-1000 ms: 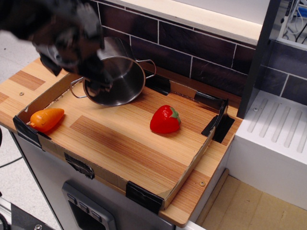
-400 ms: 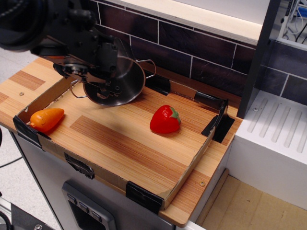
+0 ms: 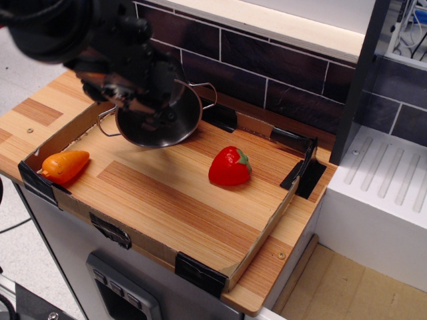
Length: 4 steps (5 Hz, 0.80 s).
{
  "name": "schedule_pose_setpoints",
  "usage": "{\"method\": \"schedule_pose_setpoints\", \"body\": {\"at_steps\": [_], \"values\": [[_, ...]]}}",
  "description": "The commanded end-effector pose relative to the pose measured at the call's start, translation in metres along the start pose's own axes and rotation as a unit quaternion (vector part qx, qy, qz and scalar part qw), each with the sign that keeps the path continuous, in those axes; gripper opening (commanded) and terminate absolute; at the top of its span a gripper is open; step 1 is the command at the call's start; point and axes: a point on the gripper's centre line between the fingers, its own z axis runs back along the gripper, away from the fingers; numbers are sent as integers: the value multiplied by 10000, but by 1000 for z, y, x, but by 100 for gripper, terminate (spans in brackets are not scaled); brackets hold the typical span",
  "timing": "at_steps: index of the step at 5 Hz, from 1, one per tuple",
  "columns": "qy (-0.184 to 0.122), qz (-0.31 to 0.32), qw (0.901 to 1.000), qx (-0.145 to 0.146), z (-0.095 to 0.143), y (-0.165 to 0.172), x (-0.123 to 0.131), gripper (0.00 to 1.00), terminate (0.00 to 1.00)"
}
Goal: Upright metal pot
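The metal pot [image 3: 167,127] lies tilted on its side at the back left of the tray, its open mouth facing the front. One wire handle [image 3: 205,92] sticks up at the right and the other [image 3: 105,121] points left. My gripper [image 3: 151,100] is a dark, blurred mass over the pot's upper left rim, and it hides the top of the pot. The fingers reach into the mouth of the pot. Whether they are closed on the rim is not clear.
A red toy strawberry [image 3: 230,167] lies mid-tray and an orange toy carrot [image 3: 65,165] lies in the left corner. The tray's low cardboard wall [image 3: 267,230] has black taped corners. A dark tiled wall stands behind and a white drying rack [image 3: 387,180] is to the right.
My gripper has shifted right and slightly back over the pot's rim. The pot stays tilted in about the same place. The strawberry and carrot have not moved.
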Motion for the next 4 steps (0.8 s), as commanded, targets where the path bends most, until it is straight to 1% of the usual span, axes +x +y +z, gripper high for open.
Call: {"method": "schedule_pose_setpoints", "body": {"at_steps": [1,2,3,4], "values": [[2,278,9996,23,-9,9,23,100,0],[15,241,9997,57,-10,9,19,0,0],[16,329,9994,88,-11,11,18,0,0],[170,643,9977,108,-11,18,17,0,0]]}}
